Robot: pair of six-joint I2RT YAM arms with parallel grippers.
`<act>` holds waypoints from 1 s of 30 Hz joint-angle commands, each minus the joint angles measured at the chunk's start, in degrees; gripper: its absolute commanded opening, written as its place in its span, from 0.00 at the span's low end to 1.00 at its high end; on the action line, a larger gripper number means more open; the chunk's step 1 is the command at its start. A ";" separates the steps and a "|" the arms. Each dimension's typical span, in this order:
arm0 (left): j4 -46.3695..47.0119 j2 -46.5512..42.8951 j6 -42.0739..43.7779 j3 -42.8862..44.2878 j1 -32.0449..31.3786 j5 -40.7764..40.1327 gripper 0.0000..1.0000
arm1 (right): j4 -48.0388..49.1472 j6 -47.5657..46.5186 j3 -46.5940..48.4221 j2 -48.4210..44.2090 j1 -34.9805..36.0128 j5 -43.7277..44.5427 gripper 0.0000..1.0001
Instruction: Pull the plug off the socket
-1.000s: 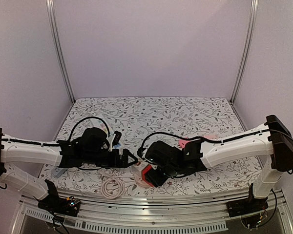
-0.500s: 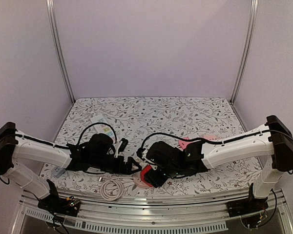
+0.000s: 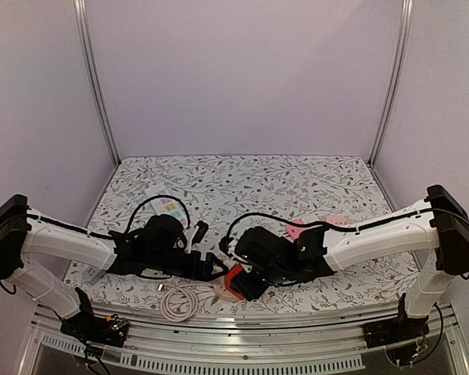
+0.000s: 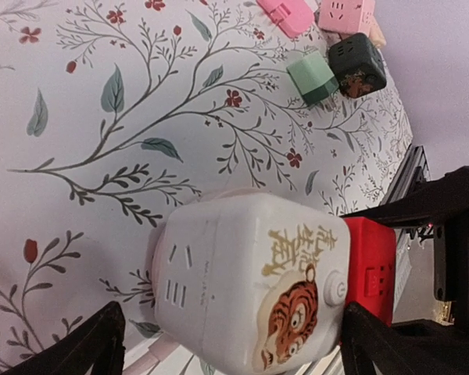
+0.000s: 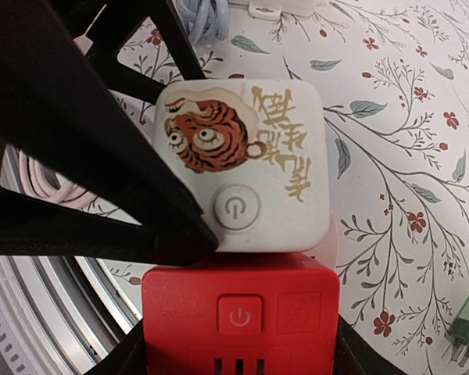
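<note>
Red plug [image 5: 240, 320] sits near the front edge of the counter [image 3: 297, 180], clenched in R hand [image 3: 248, 283] & butted vs the white tiger-print socket [image 4: 250, 289]. L hand [image 3: 211, 268] has just swung in & now straddles the socket, jaws wide, no grip yet. So the pull looks abt to start; plug's a glossy cube w/ a power button.

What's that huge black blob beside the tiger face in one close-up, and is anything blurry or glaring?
Right wrist view: the blob is the left arm's finger, so near the lens it shows no detail; the white tiger cube is sharp. Left wrist view: glare on the white cube's glossy faces. Top view: dim, purplish, small things hard to make out.
</note>
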 commanded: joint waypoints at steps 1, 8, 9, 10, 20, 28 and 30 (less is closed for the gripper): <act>-2.73 2.08 4.62 1.59 -0.65 -0.50 0.92 | 1.28 1.16 -0.52 -1.01 0.18 -2.18 0.37; -5.06 3.94 8.48 4.01 -1.00 -0.96 0.82 | 1.42 1.85 -1.11 -1.00 0.17 -2.38 0.37; -5.28 4.31 8.71 4.09 -1.15 -1.02 0.80 | 1.38 1.94 -1.08 -1.00 0.22 -2.34 0.37; -5.48 4.70 8.86 4.11 -1.32 -1.01 0.78 | 1.41 2.09 -1.21 -1.00 0.19 -2.30 0.37; -5.80 7.39 9.94 3.50 -4.19 -2.28 0.63 | 4.95 5.68 -4.36 -2.15 -2.68 -4.53 0.36; -6.33 10.12 10.12 4.29 -6.38 -3.29 0.56 | 8.89 8.24 -7.12 -4.36 -5.25 -8.36 0.36; -6.34 10.66 10.00 4.47 -6.68 -3.38 0.54 | 8.85 8.30 -6.91 -4.27 -5.28 -10.24 0.36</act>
